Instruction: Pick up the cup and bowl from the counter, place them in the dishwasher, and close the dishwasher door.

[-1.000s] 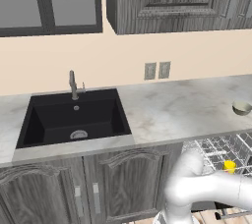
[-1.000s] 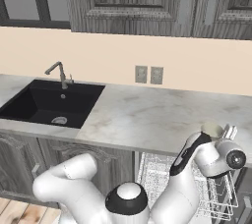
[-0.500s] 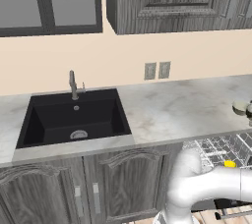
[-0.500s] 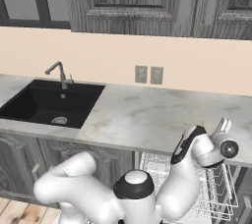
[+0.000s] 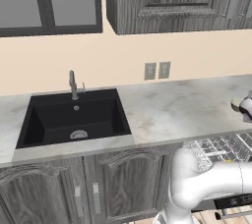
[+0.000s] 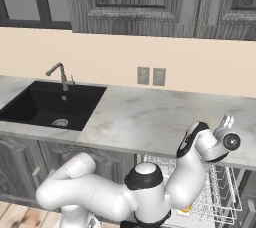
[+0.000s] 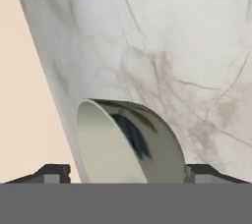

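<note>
The grey-olive bowl [image 7: 129,142] stands on the marbled counter [image 7: 197,46], close in front of the hand camera. My gripper [image 7: 129,174] is open, with one fingertip [image 7: 53,173] on each side of the bowl, not gripping it. From the left base, the bowl [image 5: 236,103] sits at the counter's far right with my gripper [image 5: 247,106] right beside it. My gripper [image 6: 227,122] also shows above the counter edge from the right base. The yellow cup [image 5: 227,160] lies in the white rack [image 5: 216,148] of the open dishwasher below.
A black sink [image 5: 74,120] with a faucet [image 5: 73,84] is set in the counter on the left. Dark wood-grain cabinets [image 5: 113,188] stand under it. The dishwasher's black control strip [image 5: 234,201] juts out low at the right. Wall outlets [image 5: 157,70] sit behind the counter.
My hand has risen from over the dishwasher rack to counter height and closed in on the bowl, now partly covering it in the left base view.
</note>
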